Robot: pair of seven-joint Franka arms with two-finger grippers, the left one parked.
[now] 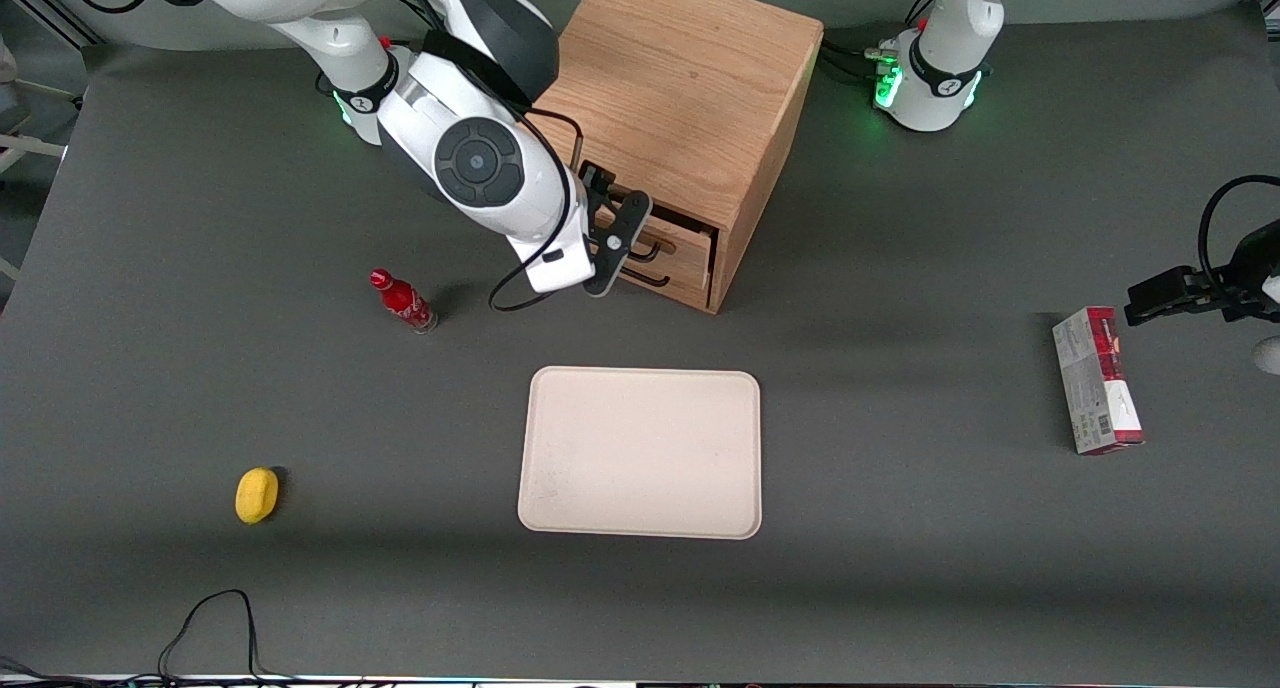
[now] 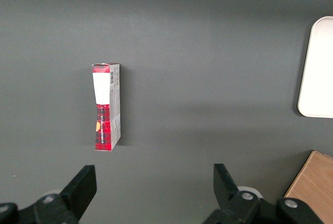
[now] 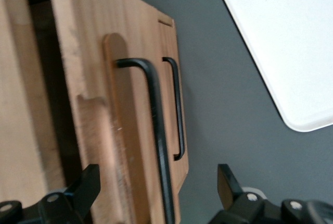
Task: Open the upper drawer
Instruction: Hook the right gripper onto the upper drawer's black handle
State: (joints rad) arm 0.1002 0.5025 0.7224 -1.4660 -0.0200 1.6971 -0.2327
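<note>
With gripper (image 3: 158,190) spread wide, gripping nothing, astride black bar handle (image 3: 156,125) of upper drawer (image 1: 672,251): close squarely mid-bar. Then pull straight out from cabinet (image 1: 690,98), avoiding twist.

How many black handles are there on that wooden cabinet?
2. The upper drawer's black wire bar handle lies between the open gripper's fingers; the lower drawer's black handle sits just below. None seems hidden.

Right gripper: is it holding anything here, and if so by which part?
Nothing is held. The right gripper is open at the upper drawer, its fingers either side of the black bar handle without closing on it.
</note>
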